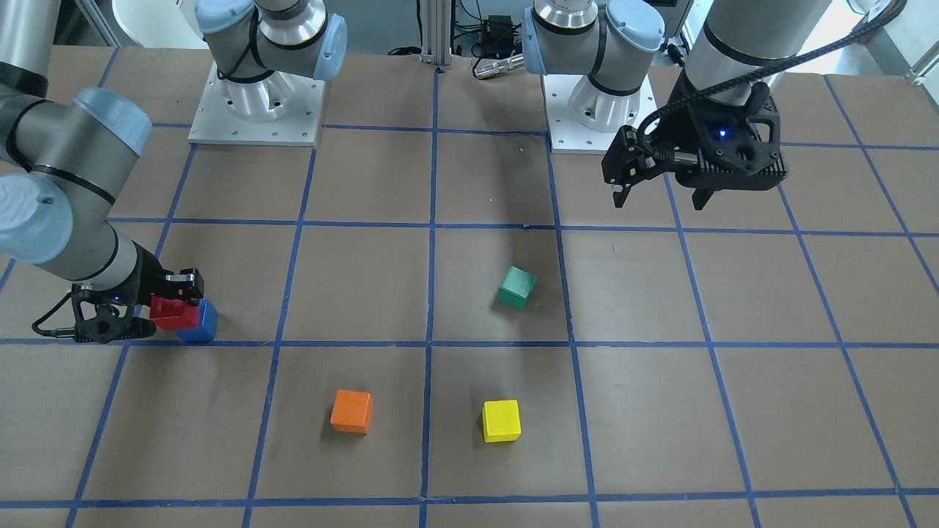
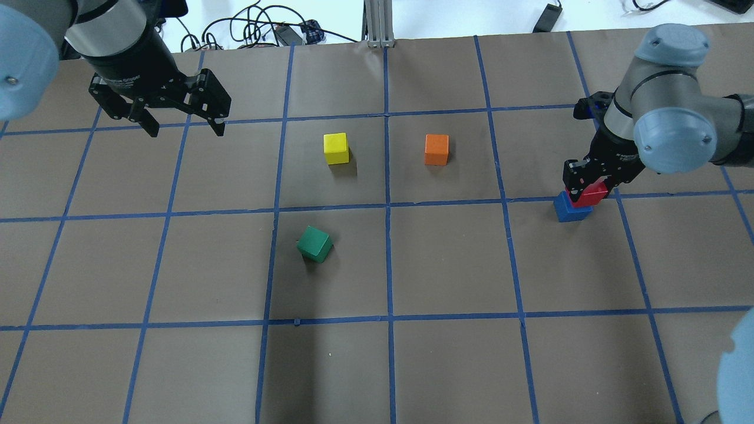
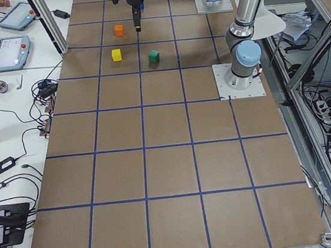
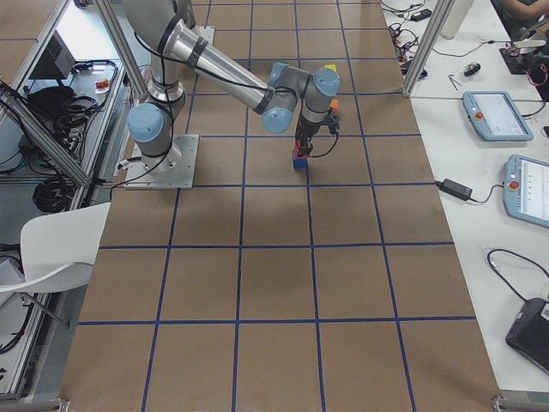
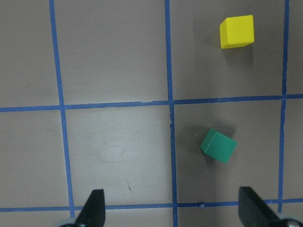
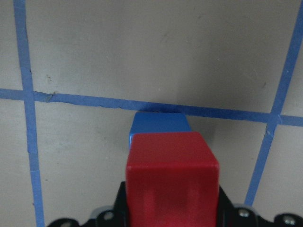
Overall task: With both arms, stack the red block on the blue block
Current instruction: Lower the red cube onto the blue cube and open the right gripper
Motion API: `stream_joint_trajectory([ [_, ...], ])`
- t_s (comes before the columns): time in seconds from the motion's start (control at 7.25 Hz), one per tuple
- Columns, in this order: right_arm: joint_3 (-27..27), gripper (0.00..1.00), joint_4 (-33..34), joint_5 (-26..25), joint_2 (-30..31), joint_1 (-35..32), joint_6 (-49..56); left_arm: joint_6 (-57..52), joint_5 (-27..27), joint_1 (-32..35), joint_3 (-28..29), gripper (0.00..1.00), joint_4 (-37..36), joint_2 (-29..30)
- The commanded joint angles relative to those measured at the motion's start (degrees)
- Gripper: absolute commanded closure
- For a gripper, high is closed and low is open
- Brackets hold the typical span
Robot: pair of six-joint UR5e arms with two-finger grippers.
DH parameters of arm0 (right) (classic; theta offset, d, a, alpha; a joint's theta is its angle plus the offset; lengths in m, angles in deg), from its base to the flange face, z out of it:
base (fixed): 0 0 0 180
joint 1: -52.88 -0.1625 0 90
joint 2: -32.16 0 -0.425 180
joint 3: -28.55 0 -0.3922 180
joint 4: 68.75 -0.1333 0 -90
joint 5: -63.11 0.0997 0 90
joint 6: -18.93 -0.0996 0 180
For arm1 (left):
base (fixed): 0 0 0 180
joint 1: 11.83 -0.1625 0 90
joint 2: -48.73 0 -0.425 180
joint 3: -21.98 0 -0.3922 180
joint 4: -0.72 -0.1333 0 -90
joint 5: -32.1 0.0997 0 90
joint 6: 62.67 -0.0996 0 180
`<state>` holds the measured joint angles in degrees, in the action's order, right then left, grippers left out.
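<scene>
My right gripper is shut on the red block. It holds the red block over the blue block, which sits on the table beside a blue tape line. The red block is partly offset from the blue one, and I cannot tell whether they touch. In the right wrist view the red block covers most of the blue block. Both also show in the front view, the red block and the blue block. My left gripper is open and empty, raised above the far left of the table.
A green cube lies turned near the table's middle. A yellow cube and an orange cube sit beyond it. In the left wrist view the green cube and yellow cube lie below the open fingers.
</scene>
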<state>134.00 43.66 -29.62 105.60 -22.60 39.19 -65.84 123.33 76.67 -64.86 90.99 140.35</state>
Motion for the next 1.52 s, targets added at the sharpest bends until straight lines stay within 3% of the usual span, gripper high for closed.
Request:
stream_joint_trajectory([
  [0.0, 0.01, 1.00, -0.17, 0.01, -0.14, -0.01, 0.12, 0.00, 0.00, 0.00, 0.00, 0.00, 0.00, -0.04],
  [0.28, 0.10, 1.00, -0.44, 0.01, -0.06, -0.01, 0.04, 0.00, 0.00, 0.00, 0.00, 0.00, 0.00, 0.05],
  [0.41, 0.01, 0.88, -0.35, -0.17, -0.06, -0.01, 0.04, 0.00, 0.00, 0.00, 0.00, 0.00, 0.00, 0.13],
  [0.55, 0.01, 0.71, -0.35, -0.60, -0.14, -0.01, 0.04, 0.00, 0.00, 0.00, 0.09, 0.00, 0.00, 0.13],
  [0.69, 0.10, 0.22, -0.35, -0.69, -0.32, -0.01, 0.04, 0.00, 0.00, 0.00, 0.00, 0.00, 0.00, 0.22],
  [0.83, 0.10, 0.00, -0.35, -0.61, -0.23, -0.01, 0.04, 0.09, 0.00, 0.00, 0.00, 0.00, 0.00, 0.13],
  [1.38, -1.21, 0.00, -2.97, -0.69, 2.21, -0.10, -0.05, 0.09, 0.00, 0.00, 0.00, 0.00, 0.00, 0.13],
])
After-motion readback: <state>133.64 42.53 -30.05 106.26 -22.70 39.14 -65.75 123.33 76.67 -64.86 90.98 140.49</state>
